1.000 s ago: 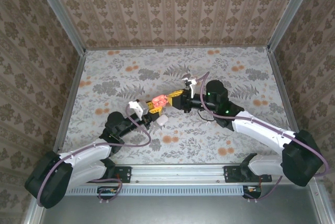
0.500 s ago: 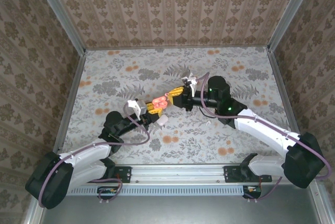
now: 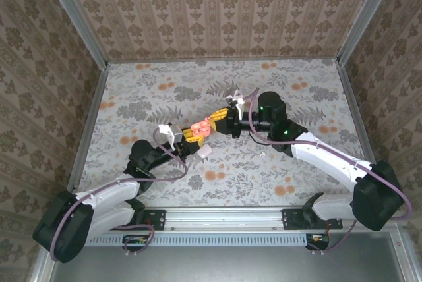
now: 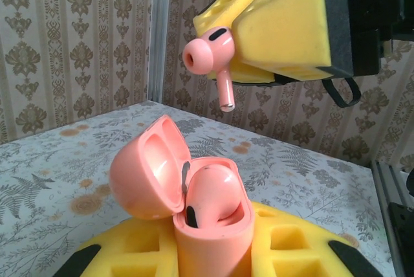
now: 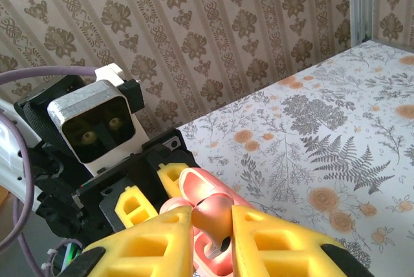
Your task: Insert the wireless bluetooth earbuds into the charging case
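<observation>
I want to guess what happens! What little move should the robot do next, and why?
Probably lower the held earbud slowly, stem first, toward the open charging case. The right jaws hold it above, not touching; the left jaws grip the case, a second earbud already seated.

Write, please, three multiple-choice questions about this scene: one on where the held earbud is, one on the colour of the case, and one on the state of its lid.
1. Where is the earbud that the right gripper holds?
A. Above the charging case, apart from it
B. Lying on the table
C. Fully inside the case

2. What colour is the charging case?
A. White
B. Pink
C. Blue

3. How is the lid?
A. Shut
B. Open, swung back on its hinge
C. Taken off, lying on the table

Key: 1 A, the left wrist view shows a gap between earbud and case. 2 B, both shell and lid are pink. 3 B, the hollow inside of the lid faces the camera.
</observation>
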### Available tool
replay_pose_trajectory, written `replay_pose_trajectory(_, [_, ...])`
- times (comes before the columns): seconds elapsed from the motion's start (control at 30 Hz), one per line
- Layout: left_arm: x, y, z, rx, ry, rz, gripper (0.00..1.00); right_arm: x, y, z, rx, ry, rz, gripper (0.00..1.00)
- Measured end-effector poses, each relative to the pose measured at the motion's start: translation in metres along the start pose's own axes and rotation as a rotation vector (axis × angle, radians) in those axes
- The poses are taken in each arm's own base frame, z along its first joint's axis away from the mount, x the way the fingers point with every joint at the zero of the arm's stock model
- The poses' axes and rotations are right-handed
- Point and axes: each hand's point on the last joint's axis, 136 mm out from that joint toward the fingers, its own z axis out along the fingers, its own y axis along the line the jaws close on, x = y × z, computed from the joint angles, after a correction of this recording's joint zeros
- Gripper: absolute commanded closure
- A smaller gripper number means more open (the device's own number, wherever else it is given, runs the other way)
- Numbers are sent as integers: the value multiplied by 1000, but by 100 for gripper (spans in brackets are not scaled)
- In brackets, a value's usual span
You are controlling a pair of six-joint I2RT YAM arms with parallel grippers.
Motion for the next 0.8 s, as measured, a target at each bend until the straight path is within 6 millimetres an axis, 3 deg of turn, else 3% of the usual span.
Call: replay_pose_trajectory(0.8, [-4, 0, 0, 4, -12, -14, 82, 16, -6, 8, -21, 45, 27, 80])
